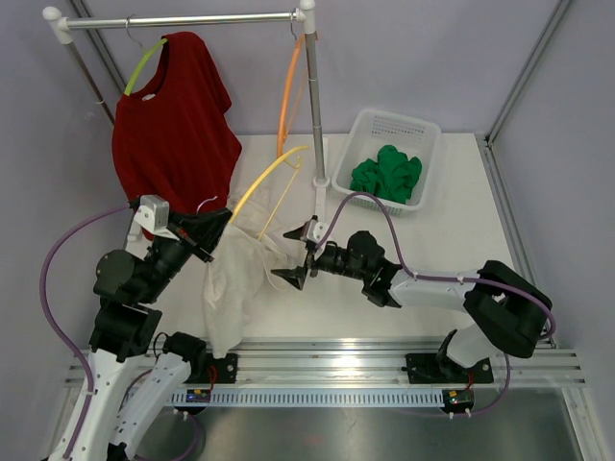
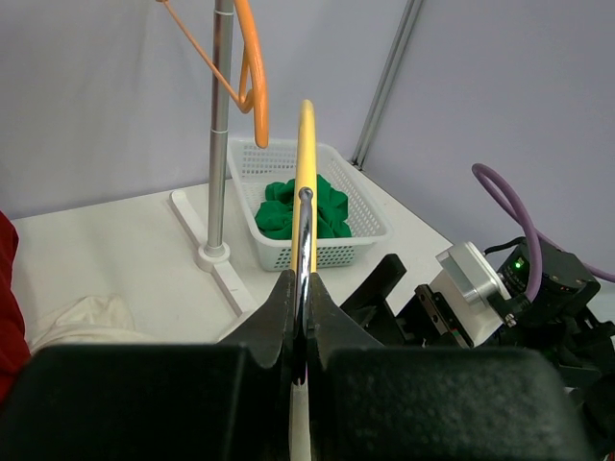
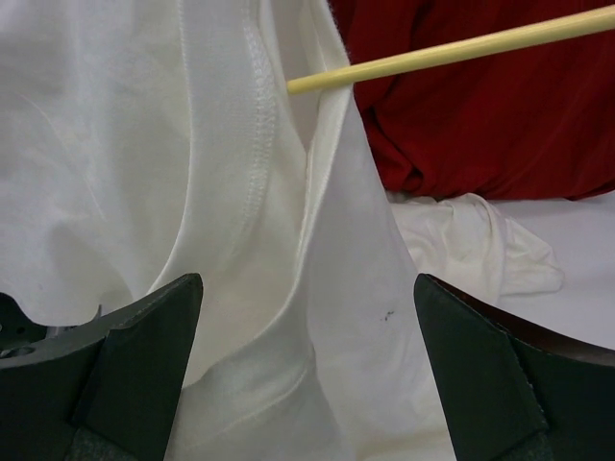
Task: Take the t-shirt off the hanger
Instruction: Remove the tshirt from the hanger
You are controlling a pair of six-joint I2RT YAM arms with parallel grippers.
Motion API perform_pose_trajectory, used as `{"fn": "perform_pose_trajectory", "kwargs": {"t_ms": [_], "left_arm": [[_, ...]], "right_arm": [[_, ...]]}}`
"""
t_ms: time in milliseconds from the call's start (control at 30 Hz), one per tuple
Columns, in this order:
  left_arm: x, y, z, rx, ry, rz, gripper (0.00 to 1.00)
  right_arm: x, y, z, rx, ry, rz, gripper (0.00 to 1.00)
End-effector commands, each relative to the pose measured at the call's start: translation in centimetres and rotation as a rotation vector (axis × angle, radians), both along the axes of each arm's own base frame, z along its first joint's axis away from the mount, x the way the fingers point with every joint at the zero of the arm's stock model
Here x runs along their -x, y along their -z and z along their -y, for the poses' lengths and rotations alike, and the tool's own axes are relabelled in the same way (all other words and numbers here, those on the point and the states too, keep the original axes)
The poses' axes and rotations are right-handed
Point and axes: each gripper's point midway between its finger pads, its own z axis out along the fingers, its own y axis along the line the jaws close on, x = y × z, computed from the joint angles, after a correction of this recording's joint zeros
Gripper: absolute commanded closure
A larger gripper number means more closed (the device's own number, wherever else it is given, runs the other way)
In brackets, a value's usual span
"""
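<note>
Nearest, clamped shut on the metal hook of the yellow hanger with the left gripper, holding it tilted above the table. Just beyond, spread wide and empty at the right gripper, facing the white t-shirt draped off that hanger and heaped on the table. Probably lining up a grasp; next, close on a fold and draw the cloth off along the hanger's arm. Farther back, counted: one red t-shirt on a green hanger, one bare orange hanger, one rack, one basket. In all, three hangers, two t-shirts.
</note>
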Motion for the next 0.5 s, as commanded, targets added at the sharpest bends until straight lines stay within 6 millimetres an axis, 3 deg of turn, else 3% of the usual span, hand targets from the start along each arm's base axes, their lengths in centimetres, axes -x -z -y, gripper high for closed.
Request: {"fn": "perform_pose_trajectory", "kwargs": {"t_ms": [0, 100, 167, 233, 267, 367, 467], "left_arm": [[0.6, -3.4, -0.2, 0.051, 0.002, 0.113, 1.0], [0.7, -3.6, -0.2, 0.058, 0.002, 0.123, 1.0], [0.7, -3.6, -0.2, 0.063, 0.005, 0.126, 1.0], [0.9, -4.0, -0.1, 0.079, 0.015, 0.135, 1.0], [1.0, -4.0, 0.0, 0.083, 0.022, 0.139, 1.0], [1.2, -5.1, 0.2, 0.124, 0.038, 0.195, 1.0], [0.4, -6.1, 0.1, 0.177, 0.02, 0.273, 1.0]], "right_arm": [[-0.3, -4.0, -1.9, -0.113, -0.001, 0.045, 0.01], [-0.2, -4.1, -2.8, -0.12, -0.009, 0.039, 0.01], [0.2, -4.4, -3.5, -0.124, -0.037, 0.042, 0.25], [1.0, -4.5, -4.1, -0.123, -0.066, 0.038, 0.75], [1.2, -4.6, -4.4, -0.124, -0.075, 0.039, 0.85], [3.2, -5.2, -5.0, -0.125, -0.135, 0.058, 1.0], [6.0, -5.2, -5.6, -0.094, -0.229, 0.08, 1.0]]}}
